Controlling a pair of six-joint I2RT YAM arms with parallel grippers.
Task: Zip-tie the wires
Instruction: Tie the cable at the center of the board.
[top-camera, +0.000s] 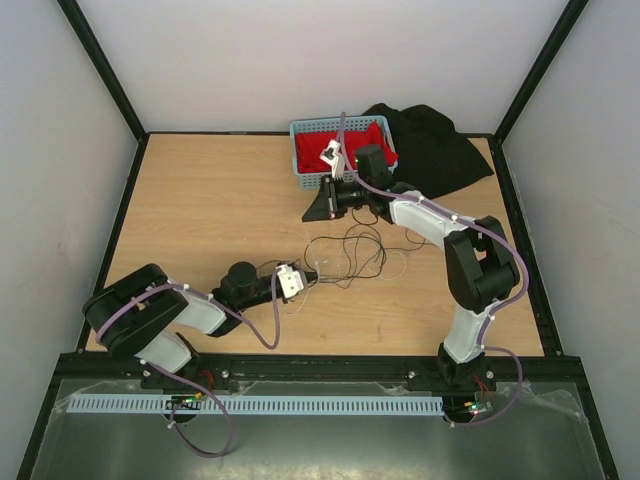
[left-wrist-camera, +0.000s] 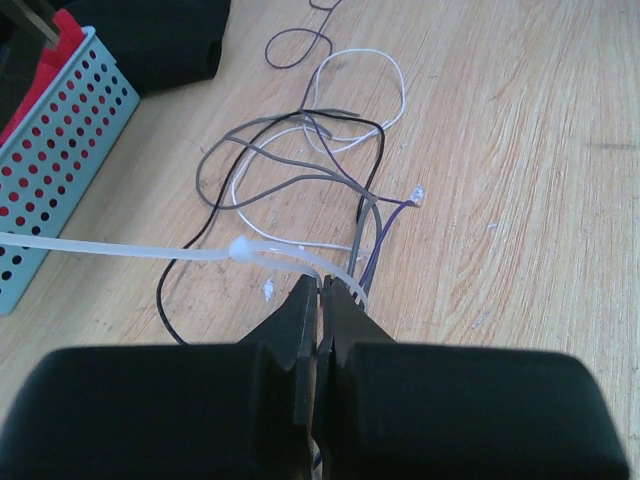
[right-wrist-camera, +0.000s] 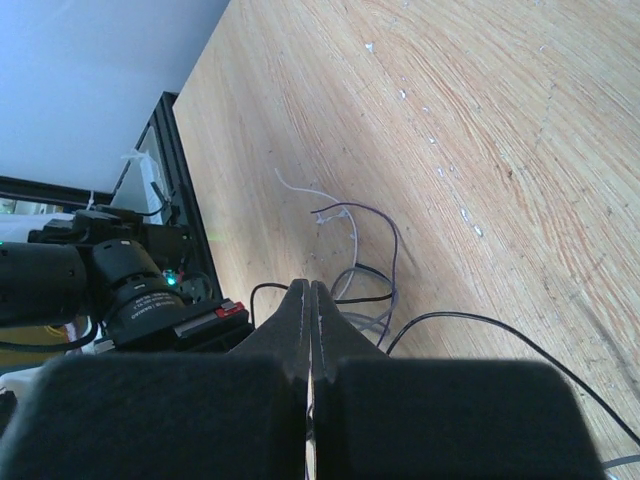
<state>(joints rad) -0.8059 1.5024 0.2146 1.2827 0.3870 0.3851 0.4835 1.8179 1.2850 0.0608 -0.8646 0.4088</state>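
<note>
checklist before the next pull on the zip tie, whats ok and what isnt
1. Zip tie looped, tail through its head: ok.
2. Loop snug on the wires: not ok, it looks open.
3. Every strand inside the loop: cannot tell; the curls spread wide beyond it.
4. Left gripper pinching the zip tie at the loop: ok, jaws shut there.
5. Right gripper holding the tail: cannot tell; its jaws are shut, but nothing shows between them.
</note>
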